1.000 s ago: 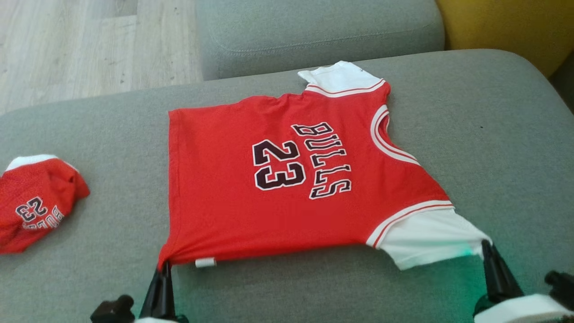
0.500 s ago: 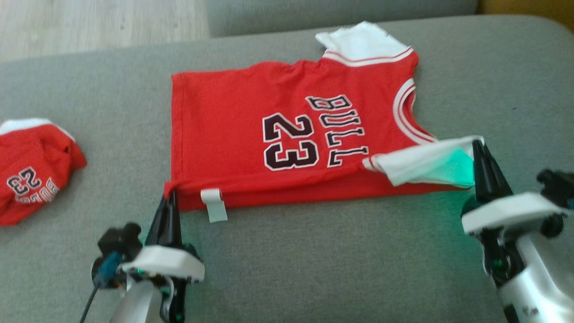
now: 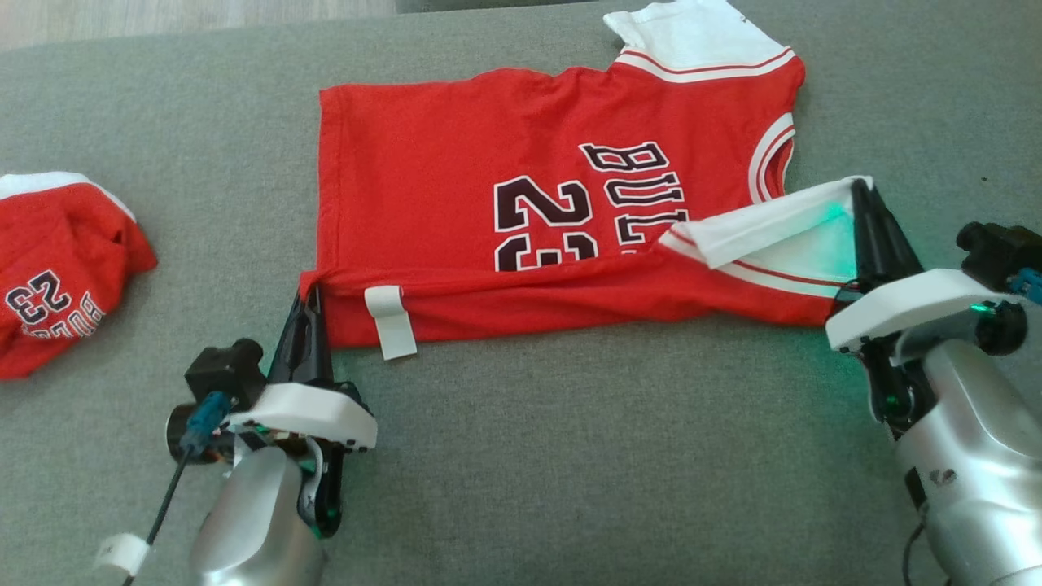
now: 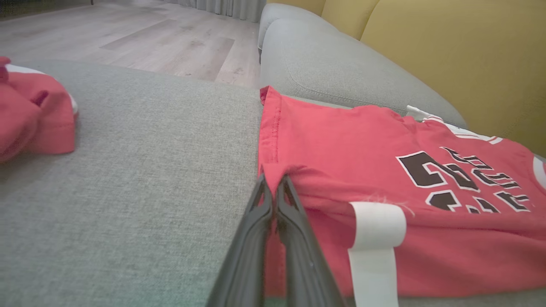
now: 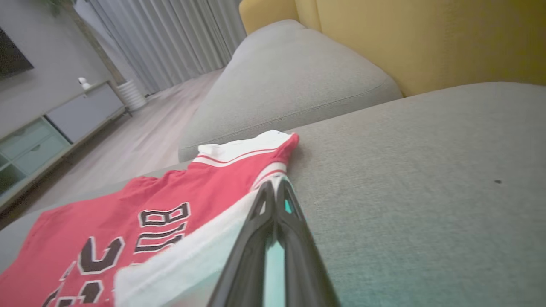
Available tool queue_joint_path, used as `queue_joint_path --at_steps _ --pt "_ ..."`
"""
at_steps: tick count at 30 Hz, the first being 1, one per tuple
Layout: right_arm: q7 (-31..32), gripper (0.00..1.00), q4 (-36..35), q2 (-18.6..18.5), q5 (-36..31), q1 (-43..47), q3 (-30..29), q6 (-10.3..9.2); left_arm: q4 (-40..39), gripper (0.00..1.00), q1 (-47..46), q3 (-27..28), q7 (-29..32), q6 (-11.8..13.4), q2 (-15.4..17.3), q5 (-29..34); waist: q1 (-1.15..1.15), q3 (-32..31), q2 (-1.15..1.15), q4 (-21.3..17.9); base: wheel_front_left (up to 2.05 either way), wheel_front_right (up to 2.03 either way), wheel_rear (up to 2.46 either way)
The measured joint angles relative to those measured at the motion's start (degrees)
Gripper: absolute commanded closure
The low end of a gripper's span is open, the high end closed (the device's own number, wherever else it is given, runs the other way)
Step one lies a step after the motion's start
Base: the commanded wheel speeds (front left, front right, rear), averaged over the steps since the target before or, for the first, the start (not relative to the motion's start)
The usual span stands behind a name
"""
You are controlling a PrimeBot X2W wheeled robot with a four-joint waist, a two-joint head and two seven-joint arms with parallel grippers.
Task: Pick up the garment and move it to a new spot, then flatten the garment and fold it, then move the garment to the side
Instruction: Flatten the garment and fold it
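The garment [image 3: 456, 179] is a red jersey with white sleeves and dark "BULLS 23" lettering, spread on the grey sofa cushion [image 3: 570, 456]. Its near long edge is folded over onto the body, hiding part of the number. My left gripper [image 3: 311, 295] is shut on the near hem corner, and in the left wrist view [image 4: 273, 187] the red cloth is pinched between its fingers. My right gripper [image 3: 861, 189] is shut on the white near sleeve, held lifted over the jersey [image 5: 170, 200]. A white label [image 3: 391, 321] hangs from the folded edge.
A second red jersey [image 3: 57, 268], crumpled, lies at the left edge of the cushion. Another grey cushion [image 5: 290, 85] and a yellow sofa back [image 5: 426, 38] stand beyond the garment. Wooden floor [image 4: 128, 34] lies past the cushion's far left side.
Both grippers have carried the near edge away from me, folding the hem and white sleeve over the jersey. The camera has tilted down, so the whole scene shifted up.
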Motion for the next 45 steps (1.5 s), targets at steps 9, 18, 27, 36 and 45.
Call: queue_joint_path --at_steps 9,18,27,36,45 --pt "-0.4 0.00 -5.6 1.7 -17.9 1.3 -7.9 0.00 -4.6 0.00 3.0 0.7 0.0 4.0 -0.1 3.3 -0.01 -2.3 0.00 0.1 0.00 0.00 0.00" --pt "-0.5 0.00 -7.6 7.7 -24.9 17.6 -11.1 0.00 -8.2 0.00 15.9 0.5 0.0 5.4 0.0 5.5 -0.02 -8.1 0.00 0.6 0.00 0.00 0.00" --pt "-0.5 0.00 -7.4 9.6 -25.5 24.2 -11.6 0.00 -11.4 0.00 24.2 0.2 0.0 6.0 0.2 5.5 -0.03 -13.1 0.00 1.0 0.00 0.00 0.00" --pt "-0.4 0.00 -7.2 9.7 -25.5 24.4 -11.7 0.00 -11.4 0.00 24.0 -0.1 0.0 5.8 0.3 4.8 -0.02 -12.3 0.00 0.8 0.00 0.00 0.00" --pt "-0.5 0.00 -8.9 9.5 -24.4 17.7 -12.0 0.00 -7.0 0.00 11.4 0.1 0.0 2.8 0.3 2.9 0.00 -6.0 0.00 0.3 0.00 0.00 0.00"
